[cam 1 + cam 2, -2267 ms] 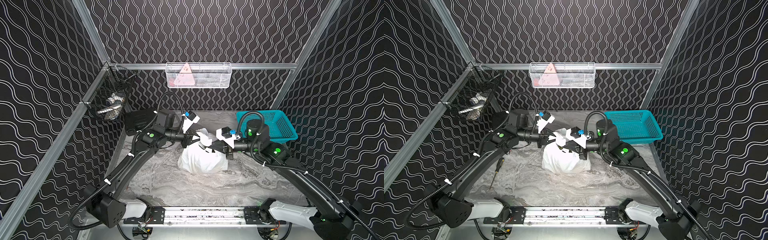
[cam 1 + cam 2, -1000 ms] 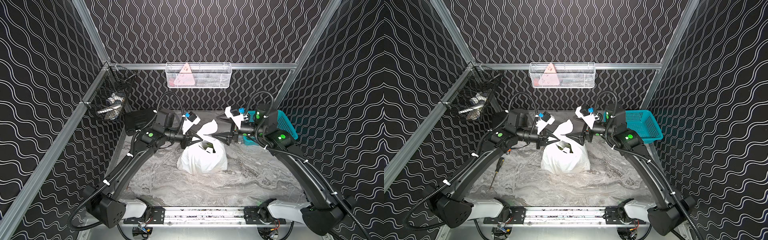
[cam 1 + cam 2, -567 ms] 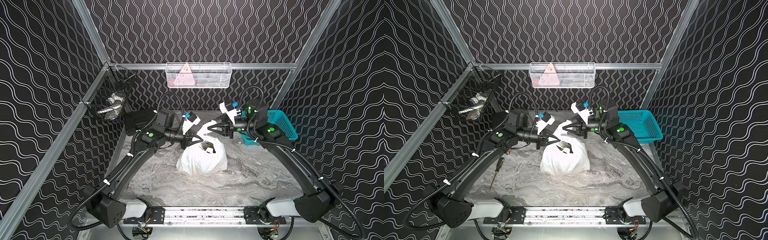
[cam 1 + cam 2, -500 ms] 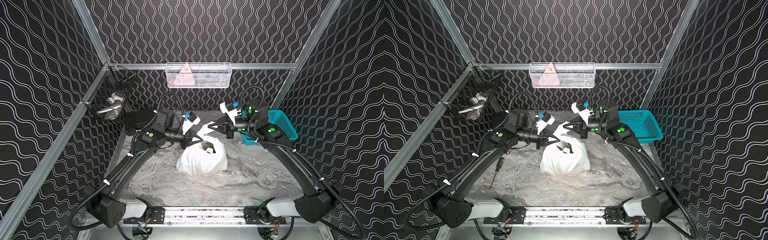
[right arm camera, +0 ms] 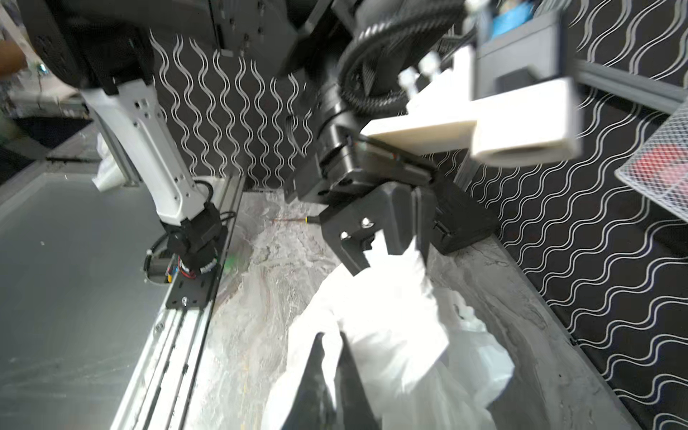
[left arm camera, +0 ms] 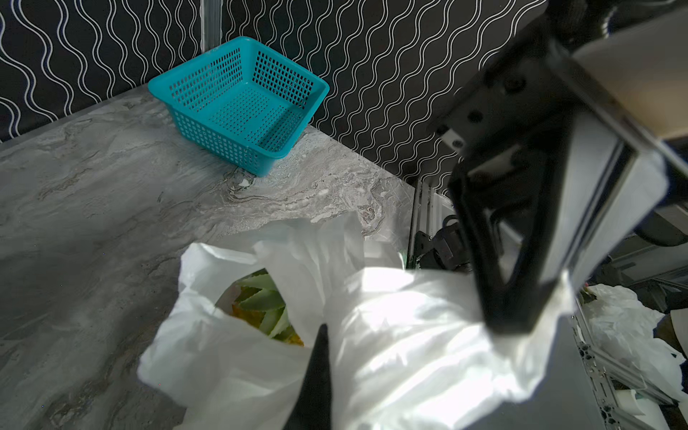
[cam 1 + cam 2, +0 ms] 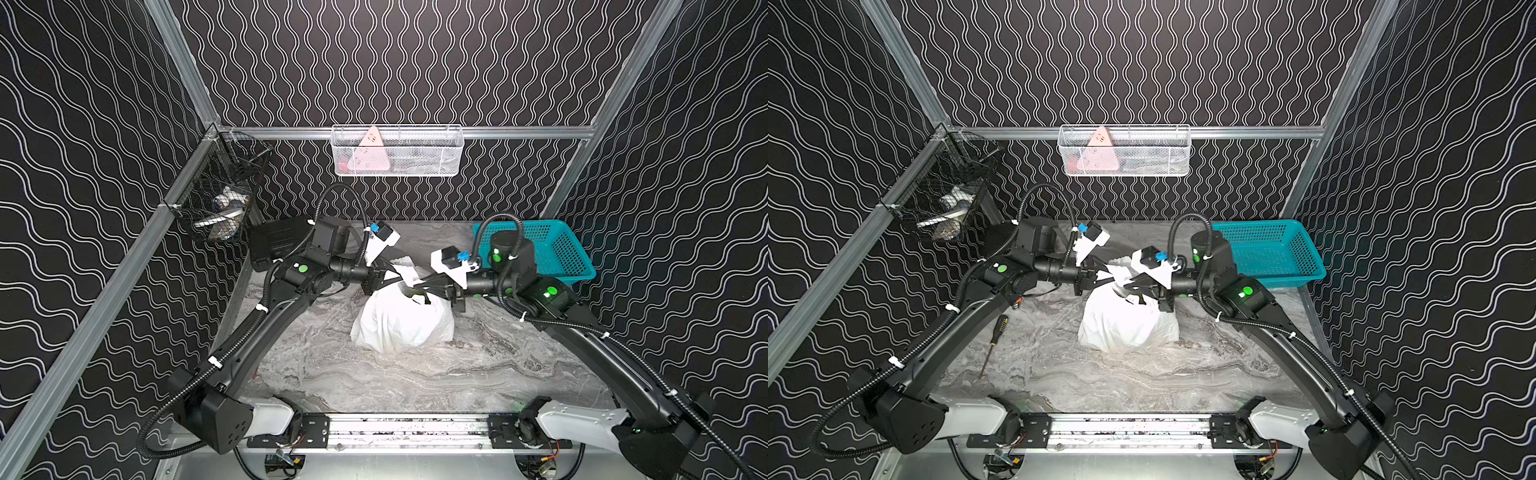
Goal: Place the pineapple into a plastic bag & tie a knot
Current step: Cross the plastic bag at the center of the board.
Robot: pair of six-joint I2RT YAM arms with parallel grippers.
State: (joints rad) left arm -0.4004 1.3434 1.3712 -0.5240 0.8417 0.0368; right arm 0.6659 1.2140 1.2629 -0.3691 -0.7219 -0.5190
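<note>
White crinkly plastic sits in the middle of your tabletop (image 7: 415, 376): the plastic bag (image 7: 401, 324) stands there on its base in both top views (image 7: 1127, 324), well apart from the teal basket (image 7: 552, 257) at the far right corner. Its mouth is open at the top; the left wrist view shows you the pineapple (image 6: 264, 301) inside it, green leaves and a bit of orange-yellow skin down in the opening.

Your left gripper (image 7: 392, 276) reaches in from the left at the top of the bag; its jaws are closed flat on a strip of the white plastic (the right wrist view shows this best, with the film pinched between the two black fingers (image 5: 394, 216) and fanning out below them).

Your right gripper (image 7: 415, 286) comes in from the opposite side, level with the left one and just beside it; its jaws are closed too. In the left wrist view, where the right gripper (image 6: 510, 320) shows from the front, they bite a bunched fold of the bag's upper edge, and the plastic spreads wide below the bite.

Both grippers meet over the bag's top, nearly tip to tip; whether they touch each other you cannot tell from the top views. A screwdriver (image 7: 994, 336) lies on the tabletop beside the left arm, well clear of the bag.
</note>
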